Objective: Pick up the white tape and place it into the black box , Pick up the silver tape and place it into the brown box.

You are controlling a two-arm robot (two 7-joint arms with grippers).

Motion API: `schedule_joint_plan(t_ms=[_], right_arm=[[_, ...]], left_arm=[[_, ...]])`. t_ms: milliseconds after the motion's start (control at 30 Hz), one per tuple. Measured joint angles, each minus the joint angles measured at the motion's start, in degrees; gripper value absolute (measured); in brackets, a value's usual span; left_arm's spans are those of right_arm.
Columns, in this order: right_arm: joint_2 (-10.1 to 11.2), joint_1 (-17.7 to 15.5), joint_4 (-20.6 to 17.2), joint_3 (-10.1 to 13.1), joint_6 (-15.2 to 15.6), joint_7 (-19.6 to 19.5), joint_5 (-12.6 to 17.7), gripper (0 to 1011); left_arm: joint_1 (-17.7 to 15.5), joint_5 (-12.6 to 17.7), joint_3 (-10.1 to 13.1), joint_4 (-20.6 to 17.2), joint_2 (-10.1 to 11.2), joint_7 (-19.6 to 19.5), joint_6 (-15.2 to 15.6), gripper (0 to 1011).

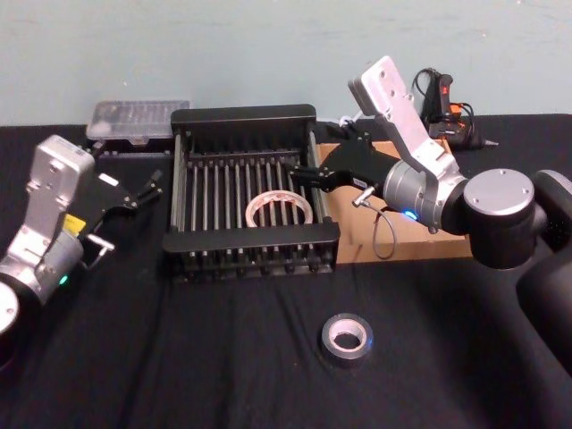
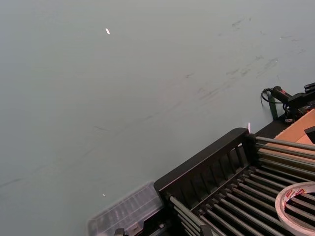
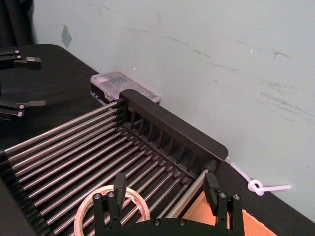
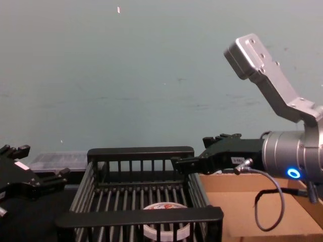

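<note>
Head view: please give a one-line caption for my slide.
White tape lies in the black box; open right tool above its right rim; silver tape on table.

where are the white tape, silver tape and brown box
white tape (image 1: 279, 210), head view, on its ring, lying on the crate floor
silver tape (image 1: 346, 340), head view, on its dark outer band
brown box (image 4: 237, 212), chest view, on its bare cardboard floor

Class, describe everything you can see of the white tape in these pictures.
The white tape is a flat, thin-walled ring with a wide open centre, pale with red printed marks on its side. It lies flat on the slatted floor of the black box, towards the right wall. Nothing grips it; the right tool, open, is above the crate's right rim.
</note>
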Motion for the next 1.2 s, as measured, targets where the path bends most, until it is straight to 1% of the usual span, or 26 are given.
schedule_joint_plan(t_ms=[300, 433, 567, 667, 700, 767, 800, 833, 867, 900, 967, 1000, 1133, 1200], right_arm=[[0.0, 0.0, 0.0, 0.0, 0.0, 0.0, 0.0, 1000], [0.0, -0.3, -0.4, 0.5, 0.4, -0.1, 0.0, 1000], [0.3, -1.1, -1.6, 1.2, 1.1, -0.3, 0.0, 1000], [1.4, -2.3, -3.8, 2.0, 1.9, -0.1, 0.4, 1000], [1.4, -2.3, -3.8, 2.0, 1.9, -0.1, 0.4, 1000], [3.0, -3.9, -6.5, 2.9, 2.6, 0.5, 1.0, 1000], [3.0, -3.9, -6.5, 2.9, 2.6, 0.5, 1.0, 1000], [4.0, -4.8, -8.0, 3.3, 3.0, 0.9, 1.3, 1000], [4.5, -5.3, -8.8, 3.5, 3.3, 1.1, 1.5, 1000], [5.8, -6.3, -10.7, 4.1, 3.8, 1.5, 1.9, 1000], [7.0, -7.4, -12.6, 4.6, 4.3, 1.9, 2.4, 1000], [8.1, -8.3, -14.1, 5.1, 4.8, 2.2, 2.8, 1000], [10.7, -10.4, -17.8, 6.3, 6.2, 2.9, 4.0, 1000], [13.0, -12.4, -20.9, 7.4, 7.9, 3.6, 5.4, 1000]], left_arm=[[0.0, 0.0, 0.0, 0.0, 0.0, 0.0, 0.0, 1001], [0.0, 0.0, 0.0, 0.0, 0.0, 0.0, 0.0, 1001], [0.0, 0.0, 0.0, 0.0, 0.0, 0.0, 0.0, 1001], [0.0, 0.0, 0.0, 0.0, 0.0, 0.0, 0.0, 1001], [0.0, 0.0, 0.0, 0.0, 0.0, 0.0, 0.0, 1001], [0.0, 0.0, 0.0, 0.0, 0.0, 0.0, 0.0, 1001], [0.0, 0.0, 0.0, 0.0, 0.0, 0.0, 0.0, 1001], [0.0, 0.0, 0.0, 0.0, 0.0, 0.0, 0.0, 1001], [0.0, 0.0, 0.0, 0.0, 0.0, 0.0, 0.0, 1001], [0.0, 0.0, 0.0, 0.0, 0.0, 0.0, 0.0, 1001], [0.0, 0.0, 0.0, 0.0, 0.0, 0.0, 0.0, 1001], [0.0, 0.0, 0.0, 0.0, 0.0, 0.0, 0.0, 1001], [0.0, 0.0, 0.0, 0.0, 0.0, 0.0, 0.0, 1001], [0.0, 0.0, 0.0, 0.0, 0.0, 0.0, 0.0, 1001]])
